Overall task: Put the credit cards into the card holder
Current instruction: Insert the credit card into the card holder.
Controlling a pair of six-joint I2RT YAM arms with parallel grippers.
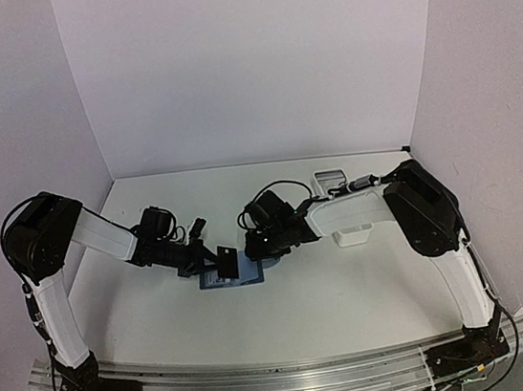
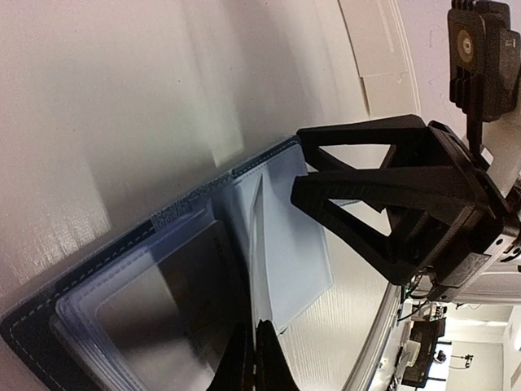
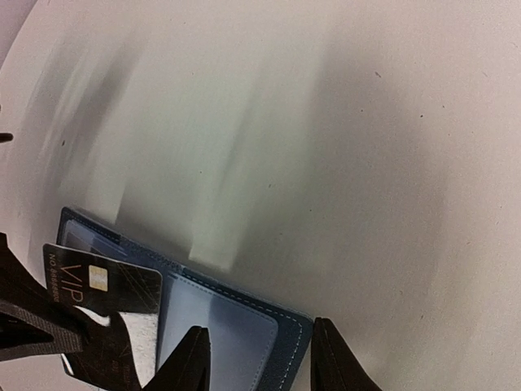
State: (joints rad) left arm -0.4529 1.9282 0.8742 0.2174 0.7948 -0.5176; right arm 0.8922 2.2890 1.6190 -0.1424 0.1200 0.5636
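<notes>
The dark-blue card holder (image 1: 243, 277) lies open on the table, its pale pocket pages (image 2: 285, 244) facing up. My left gripper (image 2: 257, 358) is shut on a black VIP credit card (image 3: 102, 281) and holds it tilted over the holder's left half, its lower end at the pocket pages. The card also shows in the left wrist view (image 2: 175, 297). My right gripper (image 3: 260, 362) is open. One finger is over the right pocket page and the other is just past the holder's right edge (image 3: 297, 342). It shows open in the left wrist view (image 2: 299, 163) too.
A long white tray (image 1: 352, 235) stands behind the right forearm at the back right. White walls close the back and both sides. The two grippers are close together over the holder (image 1: 224, 263).
</notes>
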